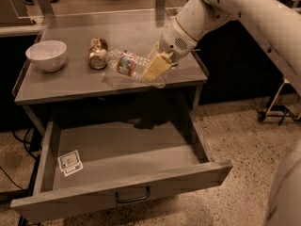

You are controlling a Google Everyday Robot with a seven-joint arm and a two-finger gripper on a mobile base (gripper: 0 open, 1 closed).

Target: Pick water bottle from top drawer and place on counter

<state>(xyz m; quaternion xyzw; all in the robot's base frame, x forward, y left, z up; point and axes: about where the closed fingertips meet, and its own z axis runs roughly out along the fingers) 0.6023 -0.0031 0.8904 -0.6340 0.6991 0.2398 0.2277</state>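
Observation:
The water bottle (126, 64) is clear with a red-green-white label. It lies tilted, its cap end toward the gold can, low over the front middle of the counter (70, 86). My gripper (154, 68) reaches down from the right and is shut on the bottle's right end with its yellowish fingers (159, 64). I cannot tell whether the bottle touches the counter top; its shadow lies just under it. The top drawer (122, 147) stands pulled open below, with a black handle (132, 197) and a white card (70, 162) at its front left.
A gold can (97, 53) lies on the counter just left of the bottle's cap. A white bowl (46, 55) stands at the counter's left. My arm (244, 8) crosses the upper right. A wheeled stand (275, 109) is on the floor at right.

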